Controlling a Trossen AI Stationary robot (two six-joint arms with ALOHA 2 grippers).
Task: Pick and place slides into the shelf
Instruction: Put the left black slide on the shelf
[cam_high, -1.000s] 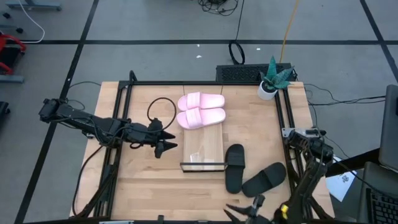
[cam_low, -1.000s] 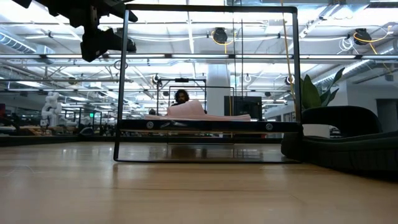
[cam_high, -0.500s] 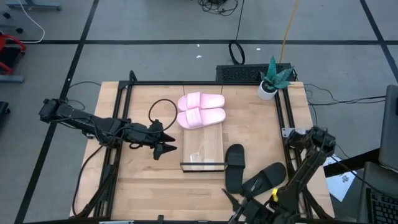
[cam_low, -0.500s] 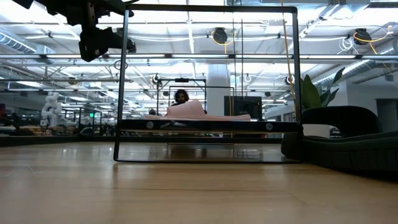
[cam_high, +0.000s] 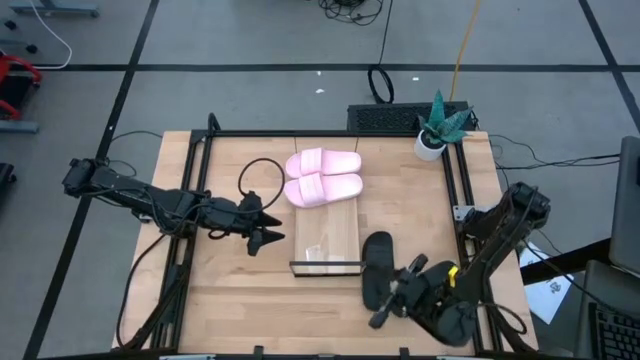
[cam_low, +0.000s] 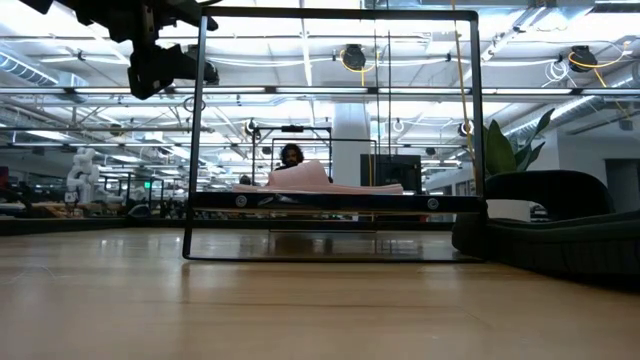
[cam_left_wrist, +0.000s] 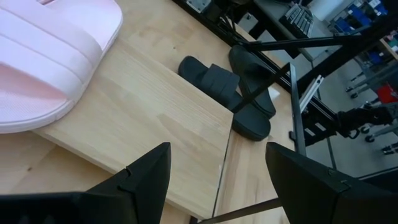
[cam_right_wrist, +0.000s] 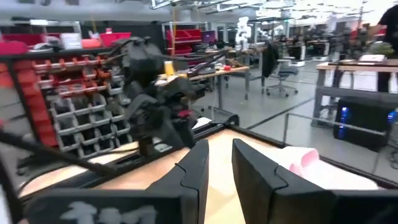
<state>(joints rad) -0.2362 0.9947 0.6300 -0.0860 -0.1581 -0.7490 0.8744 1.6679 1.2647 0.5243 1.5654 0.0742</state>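
Observation:
Two light pink slides (cam_high: 322, 178) lie side by side, soles down, on the far half of the wooden shelf (cam_high: 326, 240). Two black slides (cam_high: 377, 262) rest soles down on the tabletop to the right of the shelf's near end; my right arm partly covers the right one. My left gripper (cam_high: 265, 224) hovers open to the left of the shelf and points at it; the left wrist view shows it (cam_left_wrist: 217, 186) facing the plank (cam_left_wrist: 155, 124). My right gripper (cam_high: 384, 306) hovers by the black slides. A narrow gap shows between its fingers (cam_right_wrist: 221, 168), with nothing in it.
A small potted plant (cam_high: 438, 128) stands at the table's far right corner. A black cable loop (cam_high: 258, 178) lies left of the pink slides. Black frame rails run along the table's left, far and right edges. Bare wood shows at the near left.
My right arm has swung in from the table's near edge toward the far edge. It now hangs over the black slides, and its gripper stays level. The slides and the shelf have not moved.

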